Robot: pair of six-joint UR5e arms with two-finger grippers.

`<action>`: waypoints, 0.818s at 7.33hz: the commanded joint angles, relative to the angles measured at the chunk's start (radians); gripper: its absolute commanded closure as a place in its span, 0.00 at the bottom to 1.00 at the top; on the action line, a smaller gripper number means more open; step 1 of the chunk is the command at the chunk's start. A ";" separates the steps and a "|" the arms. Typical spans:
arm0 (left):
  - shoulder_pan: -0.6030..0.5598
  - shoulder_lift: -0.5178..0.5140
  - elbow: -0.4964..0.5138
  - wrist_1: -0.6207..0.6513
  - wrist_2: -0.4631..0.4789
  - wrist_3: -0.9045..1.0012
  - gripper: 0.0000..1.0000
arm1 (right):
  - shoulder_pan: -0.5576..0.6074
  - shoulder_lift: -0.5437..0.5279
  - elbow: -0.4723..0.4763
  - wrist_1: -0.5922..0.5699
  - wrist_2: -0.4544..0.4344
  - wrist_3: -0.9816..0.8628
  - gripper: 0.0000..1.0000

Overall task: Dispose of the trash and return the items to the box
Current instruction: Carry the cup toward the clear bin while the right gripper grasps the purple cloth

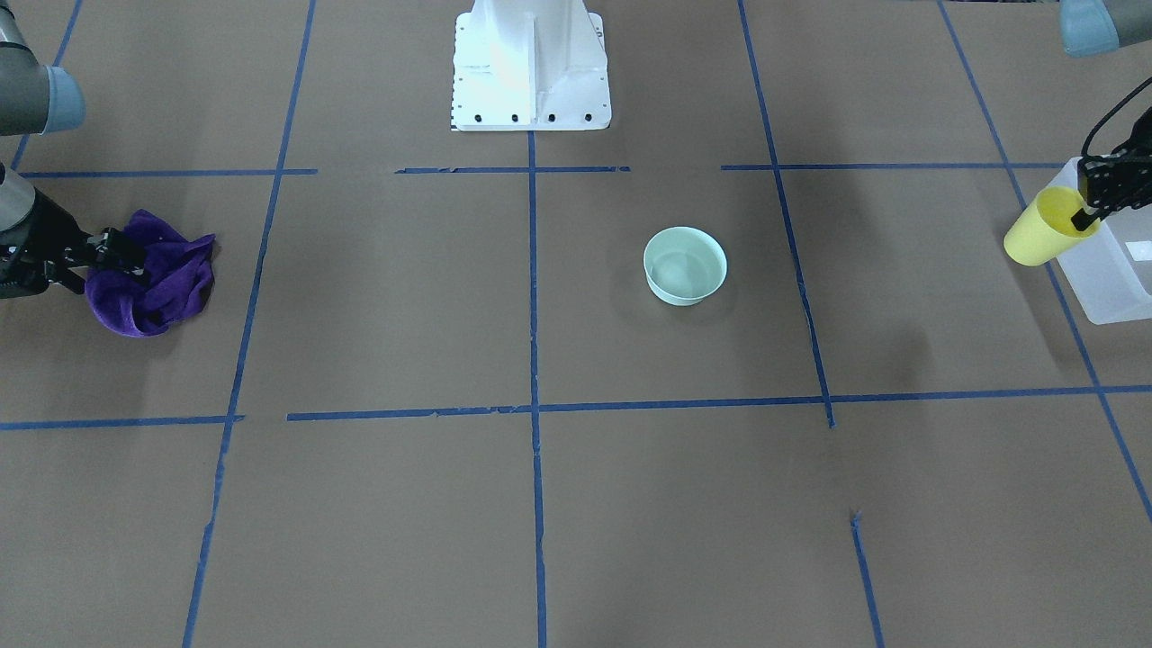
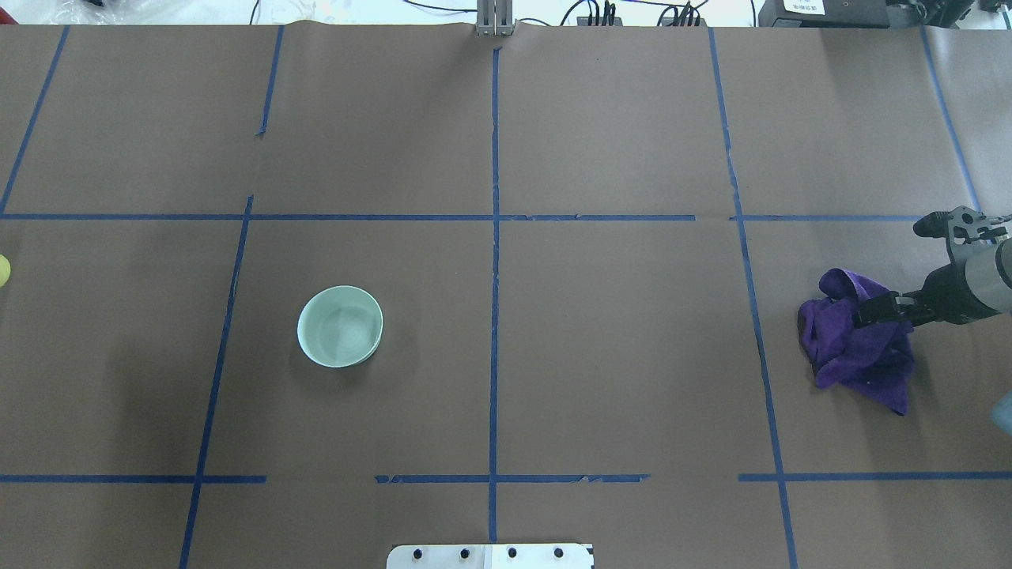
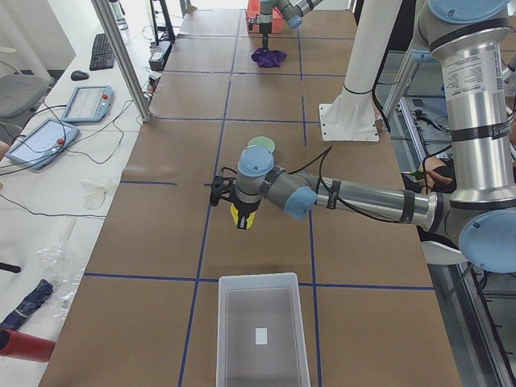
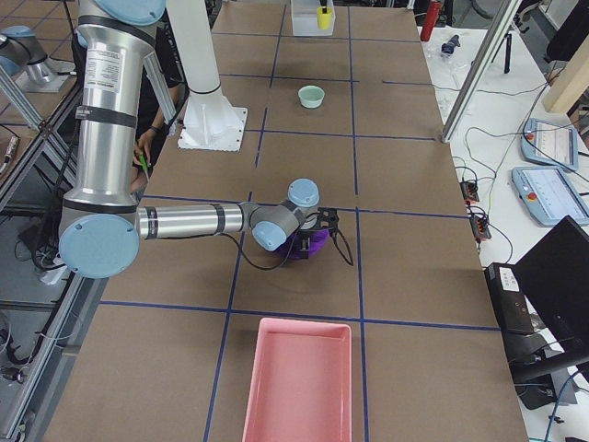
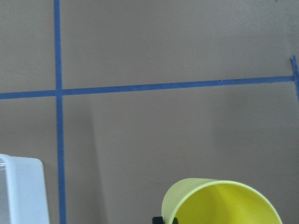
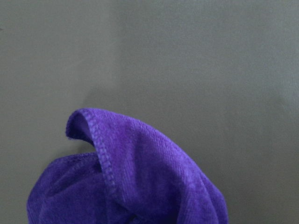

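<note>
My left gripper [image 1: 1084, 216] is shut on the rim of the yellow cup [image 1: 1044, 229] and holds it tilted above the table, beside the near end of the translucent box [image 1: 1111, 270]. The cup [image 5: 224, 203] and a corner of the box [image 5: 21, 191] show in the left wrist view. The side view shows the cup [image 3: 244, 216] short of the box [image 3: 262, 330]. The mint-green bowl [image 1: 686, 265] stands upright and alone mid-table, also in the overhead view [image 2: 340, 325]. My right gripper [image 2: 870, 308] is open over a crumpled purple cloth [image 2: 858, 344], which fills the right wrist view [image 6: 131, 182].
A pink tray [image 4: 296, 378] lies at the table end on my right, beyond the purple cloth [image 4: 313, 244]. The white robot pedestal [image 1: 531, 63] stands at the middle of the robot's edge. Blue tape lines cross the brown table cover.
</note>
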 commanded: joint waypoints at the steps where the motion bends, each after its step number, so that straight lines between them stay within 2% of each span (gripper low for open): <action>1: -0.056 -0.004 0.020 0.022 0.005 0.090 1.00 | -0.018 -0.001 0.001 -0.001 0.005 0.002 0.15; 2: -0.072 -0.004 0.046 0.022 0.008 0.126 1.00 | -0.022 -0.001 0.001 -0.009 0.006 0.000 0.64; 3: -0.098 -0.006 0.076 0.022 0.009 0.169 1.00 | -0.022 -0.002 0.002 -0.010 0.005 0.000 1.00; 6: -0.142 -0.006 0.122 0.019 0.024 0.272 1.00 | -0.015 -0.063 0.085 -0.012 0.008 0.000 1.00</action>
